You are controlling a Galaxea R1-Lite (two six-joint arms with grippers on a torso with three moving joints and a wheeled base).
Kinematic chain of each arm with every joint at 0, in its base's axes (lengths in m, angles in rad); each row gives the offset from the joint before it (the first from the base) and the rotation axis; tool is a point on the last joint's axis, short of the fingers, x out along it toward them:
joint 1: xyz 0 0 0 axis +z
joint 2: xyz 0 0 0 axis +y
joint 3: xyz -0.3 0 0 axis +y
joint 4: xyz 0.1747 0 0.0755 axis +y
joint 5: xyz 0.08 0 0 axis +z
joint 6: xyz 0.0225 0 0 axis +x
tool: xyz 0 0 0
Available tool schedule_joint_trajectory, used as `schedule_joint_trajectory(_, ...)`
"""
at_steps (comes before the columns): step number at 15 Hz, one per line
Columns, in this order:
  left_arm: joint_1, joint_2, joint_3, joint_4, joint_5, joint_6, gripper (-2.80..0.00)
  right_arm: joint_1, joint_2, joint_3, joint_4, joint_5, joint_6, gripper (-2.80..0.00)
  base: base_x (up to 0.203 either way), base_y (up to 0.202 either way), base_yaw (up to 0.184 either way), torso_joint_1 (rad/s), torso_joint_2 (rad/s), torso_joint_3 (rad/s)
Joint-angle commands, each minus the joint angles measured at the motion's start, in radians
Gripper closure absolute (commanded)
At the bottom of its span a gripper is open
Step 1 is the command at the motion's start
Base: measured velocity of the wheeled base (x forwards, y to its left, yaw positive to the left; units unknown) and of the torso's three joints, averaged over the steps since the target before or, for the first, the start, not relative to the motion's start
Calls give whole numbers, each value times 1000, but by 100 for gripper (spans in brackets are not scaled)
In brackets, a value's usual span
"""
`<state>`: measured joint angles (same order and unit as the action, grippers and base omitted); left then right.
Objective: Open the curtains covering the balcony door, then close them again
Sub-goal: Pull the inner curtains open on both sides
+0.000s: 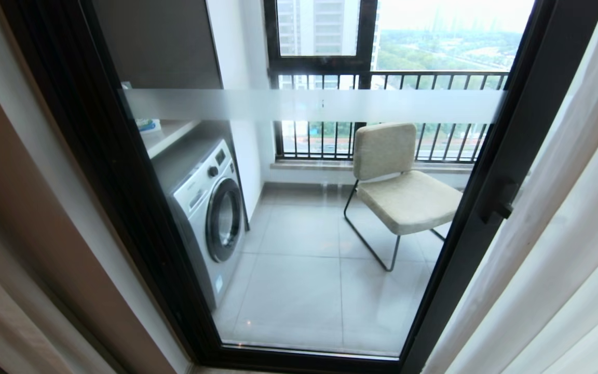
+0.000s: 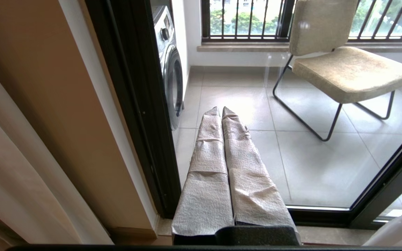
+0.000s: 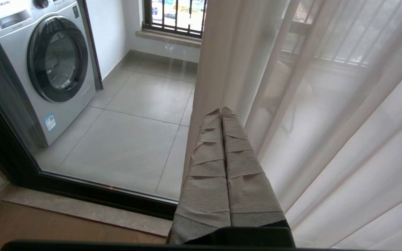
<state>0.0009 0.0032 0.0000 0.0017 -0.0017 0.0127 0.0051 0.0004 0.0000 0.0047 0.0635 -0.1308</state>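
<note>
Daylight pours in from outside through the window (image 1: 382, 36) and the balcony door (image 1: 325, 223), leaving the sky washed out to near white. The floor tiles (image 1: 299, 291) carry soft pale reflections; the chair (image 1: 400, 182) throws only a faint shadow. The indoor wall (image 1: 44, 234) on the left sits dimmer and warm-toned. The sheer curtain (image 3: 344, 139) glows, blurring what lies behind. Straight frame lines bow toward the head view's edges.
</note>
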Motion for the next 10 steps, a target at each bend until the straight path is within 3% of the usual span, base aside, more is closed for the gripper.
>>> schedule_joint_trajectory(1, 1, -2, 0, 0, 0, 0, 0, 1, 0, 0, 0, 1, -1, 0, 0, -190, 4, 2, 2, 2)
schedule_joint_trajectory(7, 1, -2, 0, 0, 2, -2, 0, 1, 0, 0, 0, 1, -1, 0, 0, -191, 3, 5, 2, 4)
schedule_joint_trajectory(10, 1, -2, 0, 0, 2, -7, 0, 1, 0, 0, 0, 1, -1, 0, 0, -79, -3, 0, 0, 1)
